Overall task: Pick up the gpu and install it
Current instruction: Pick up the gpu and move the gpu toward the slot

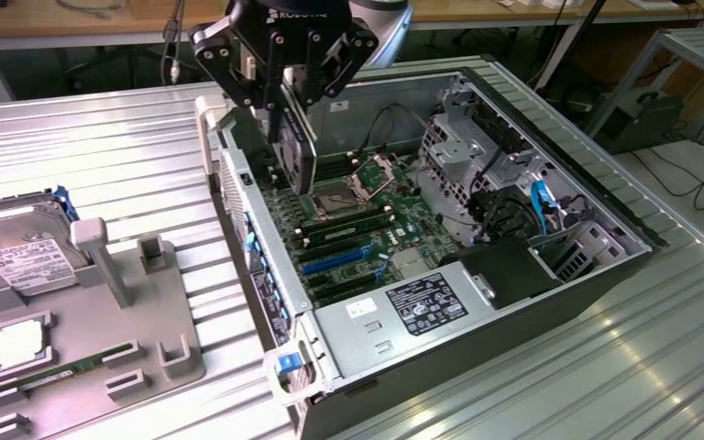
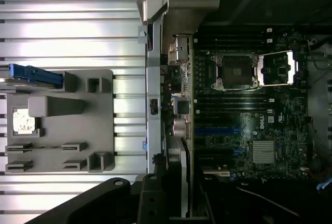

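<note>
Now the gripper (image 1: 289,103) is closed on the gpu (image 1: 293,156): its fingers press on the two flat faces of the card near the upper edge, and the card hangs upright below them. It is above the open computer case (image 1: 352,353), close to the case wall on the exterior view's left, over the motherboard (image 1: 377,220) and not yet seated in it. The blue slots (image 1: 340,261) lie lower on the board, a little apart from the card. In the wrist view the gpu (image 2: 184,182) appears edge-on, as a thin strip beside the same wall.

I judge the card as stiff and rather light, but fragile: the fan face and the contact edge should not take pressure. The hold on the flat faces near the top edge seems right to me, because it leaves the lower edge free. The faces may be smooth, so the card could tilt between the fingers if it meets resistance.

On the exterior view's left, well apart from the case, the grey holder (image 1: 107,321) stands with a hard drive (image 1: 16,252).
</note>
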Robot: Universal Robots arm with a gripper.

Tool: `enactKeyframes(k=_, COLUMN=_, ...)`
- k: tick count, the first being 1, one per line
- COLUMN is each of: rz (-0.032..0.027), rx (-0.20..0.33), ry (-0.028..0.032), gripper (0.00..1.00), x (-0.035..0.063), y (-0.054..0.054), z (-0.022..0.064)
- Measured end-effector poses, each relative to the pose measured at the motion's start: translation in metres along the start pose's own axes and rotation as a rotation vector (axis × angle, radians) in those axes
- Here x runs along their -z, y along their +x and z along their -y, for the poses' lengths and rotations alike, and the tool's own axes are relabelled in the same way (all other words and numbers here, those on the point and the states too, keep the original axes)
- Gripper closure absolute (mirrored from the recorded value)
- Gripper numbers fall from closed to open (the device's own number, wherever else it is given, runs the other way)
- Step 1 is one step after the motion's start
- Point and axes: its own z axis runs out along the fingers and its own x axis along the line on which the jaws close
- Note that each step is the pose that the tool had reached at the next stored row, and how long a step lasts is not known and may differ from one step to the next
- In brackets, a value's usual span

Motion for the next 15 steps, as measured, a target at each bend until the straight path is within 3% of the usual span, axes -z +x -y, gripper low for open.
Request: enactKeyframes(k=15, rz=-0.0001, rx=0.0, ry=0.0, gripper=0.72, x=-0.0001, y=-0.035, z=-0.0003)
